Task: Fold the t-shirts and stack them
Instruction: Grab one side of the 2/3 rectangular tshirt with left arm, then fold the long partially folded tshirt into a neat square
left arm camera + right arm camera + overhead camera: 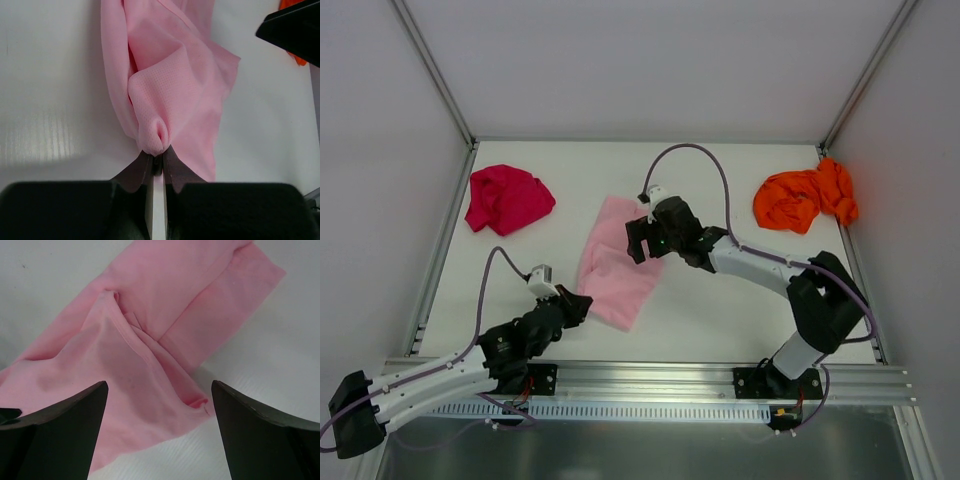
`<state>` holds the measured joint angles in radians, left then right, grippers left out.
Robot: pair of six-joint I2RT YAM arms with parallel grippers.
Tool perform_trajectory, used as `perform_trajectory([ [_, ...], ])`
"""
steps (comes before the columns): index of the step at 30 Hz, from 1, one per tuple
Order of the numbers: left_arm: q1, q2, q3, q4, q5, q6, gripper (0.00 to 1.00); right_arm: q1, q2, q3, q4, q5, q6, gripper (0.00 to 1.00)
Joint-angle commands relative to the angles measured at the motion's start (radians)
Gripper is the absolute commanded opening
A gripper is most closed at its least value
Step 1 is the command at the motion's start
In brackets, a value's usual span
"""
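The light pink t-shirt (617,262) lies partly folded in the middle of the table. My left gripper (582,304) is shut on a pinch of its near-left edge (156,139). My right gripper (642,240) is open and hovers over the shirt's far right part; its fingers (65,420) straddle a pink cloth corner (150,375). The magenta-red t-shirt (505,198) lies crumpled at the far left. The bright orange t-shirt (805,197) lies crumpled at the far right; a scrap of it shows in the left wrist view (298,59).
White walls and metal frame posts (435,75) close in the table on three sides. A metal rail (650,378) with both arm bases runs along the near edge. The right arm's cable (705,160) loops above the table.
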<state>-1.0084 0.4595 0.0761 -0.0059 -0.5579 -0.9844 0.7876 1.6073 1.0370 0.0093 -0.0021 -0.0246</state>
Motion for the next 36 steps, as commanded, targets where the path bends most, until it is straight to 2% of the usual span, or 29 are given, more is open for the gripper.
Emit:
perform_trajectory([
  [1, -0.006, -0.065, 0.014, -0.055, -0.019, -0.010, 0.00, -0.008, 0.067, 0.046, 0.079, -0.097, -0.002, 0.89],
  [7, -0.006, -0.099, 0.048, -0.086, -0.023, 0.015, 0.00, -0.008, 0.167, 0.029, 0.201, -0.222, 0.058, 0.87],
  [14, -0.006, -0.113, 0.045, -0.089, -0.022, 0.009, 0.00, -0.007, 0.178, -0.014, 0.213, -0.222, 0.040, 0.88],
  [20, -0.006, -0.183, 0.080, -0.094, -0.025, 0.035, 0.00, -0.005, 0.178, -0.054, 0.198, -0.204, -0.006, 0.88],
  [28, -0.006, -0.023, 0.209, 0.001, -0.042, 0.099, 0.00, 0.015, 0.166, -0.092, 0.167, -0.170, -0.078, 0.89],
  [36, -0.004, 0.013, 0.217, 0.032, -0.074, 0.092, 0.00, 0.022, 0.094, -0.176, 0.181, -0.136, -0.090, 0.90],
])
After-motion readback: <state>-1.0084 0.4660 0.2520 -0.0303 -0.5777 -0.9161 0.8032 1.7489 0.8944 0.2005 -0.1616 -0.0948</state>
